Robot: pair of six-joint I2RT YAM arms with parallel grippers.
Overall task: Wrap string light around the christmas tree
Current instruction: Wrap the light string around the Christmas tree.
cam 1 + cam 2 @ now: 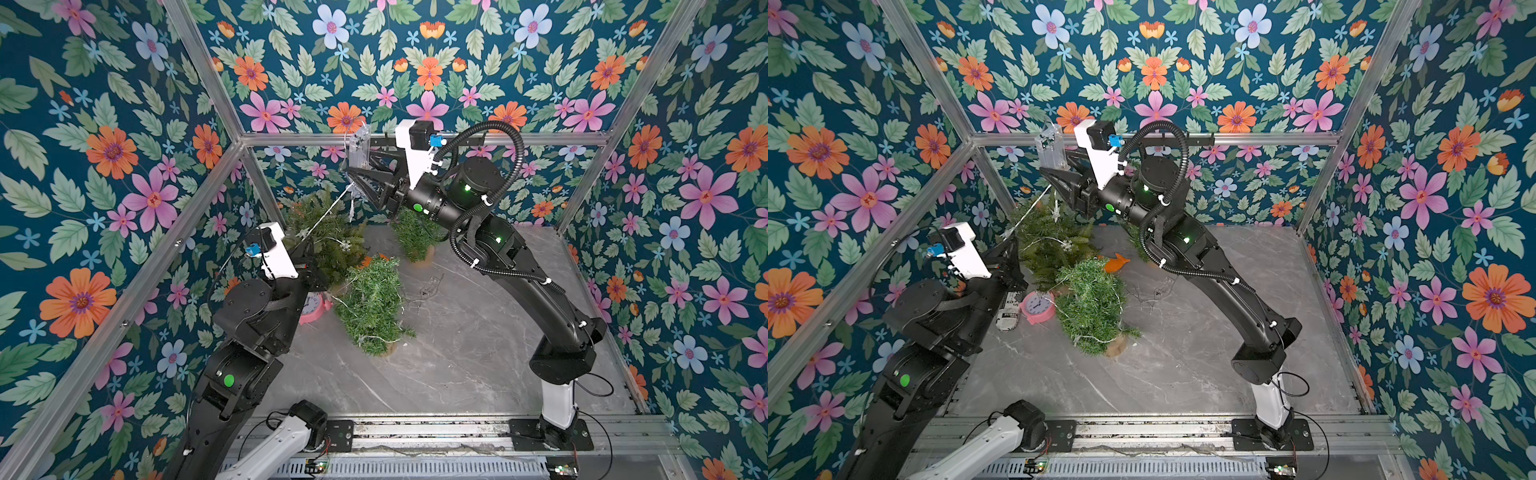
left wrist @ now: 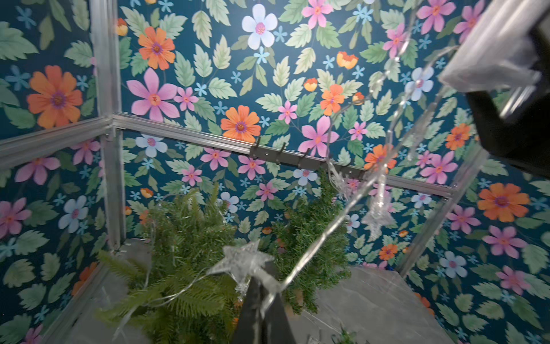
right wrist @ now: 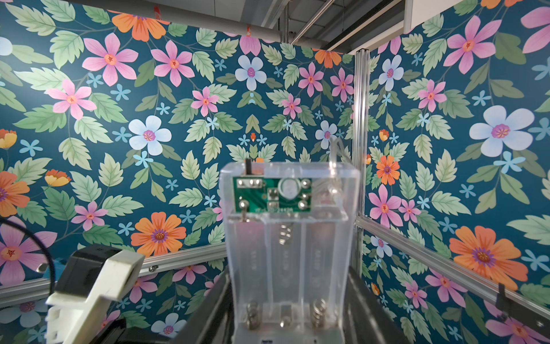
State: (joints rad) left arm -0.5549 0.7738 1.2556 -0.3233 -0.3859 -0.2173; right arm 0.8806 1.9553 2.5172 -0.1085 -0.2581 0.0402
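We see a booth lined with flowered wallpaper, edged with silver metal rails, over a grey, marble-look worktop. The right hand is raised high at the back, its black wedge-shaped fingers part-way apart and clamped on a clear, hard plastic battery box. From the box the string light, a thin clear wire, runs taut down to the left hand, whose fingers are pressed together, pinching the wire. Past that hand the wire drapes over the back tree, which has flat, fern-like plastic fronds, and pale loops cross the front tree, bristly like a bottle brush. A third tree, also bristly, is partly hidden behind the right arm. More wire lies loose on the worktop beside the front tree.

Only the right wrist view shows the inside of the box: a green circuit board, coiled metal springs and three long empty slots. Only the left wrist view makes out the bulbs: a clear, faceted star sits just beside the closed fingers, and more hang blurred along the wire. A round pink clock shows in both top views, close to the front tree. An orange fish behind the front tree and a printed can beside the clock show plainly in a top view.
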